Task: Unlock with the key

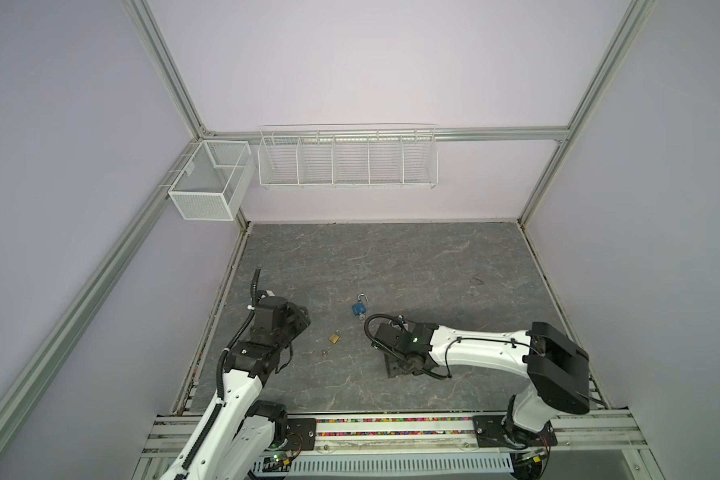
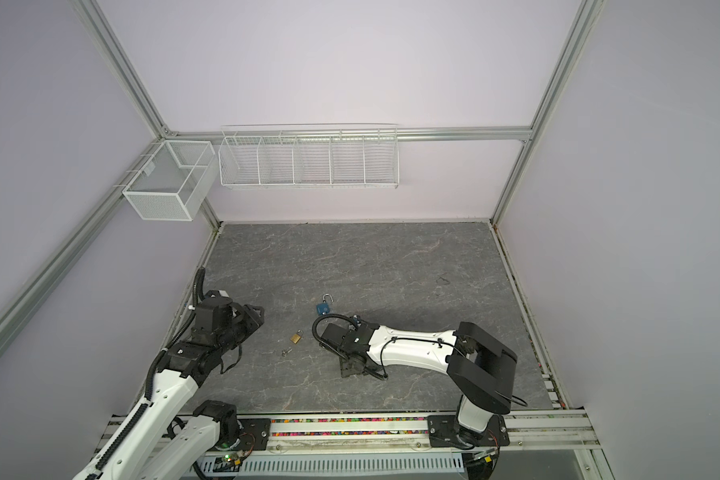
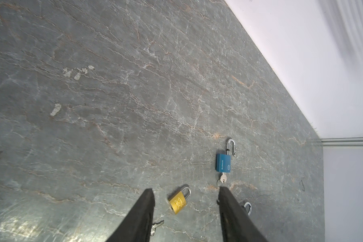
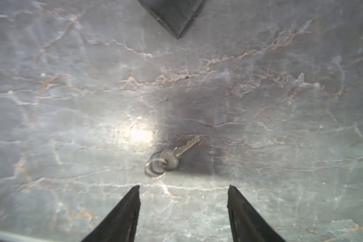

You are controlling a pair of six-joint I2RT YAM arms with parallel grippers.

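The blue padlock point(image 1: 359, 308) lies near the middle of the bench point(image 1: 391, 257), its shackle swung open and a key point(image 3: 223, 178) seated in its base; the gold padlock point(image 3: 178, 202) lies nearby, shackle closed; a loose key point(image 4: 172, 159) on a ring rests flat on the bench just ahead of the right fingers point(image 4: 124, 213), which are spread and hold nothing; the left fingers point(image 3: 143, 211) are likewise spread and empty, near the gold padlock.
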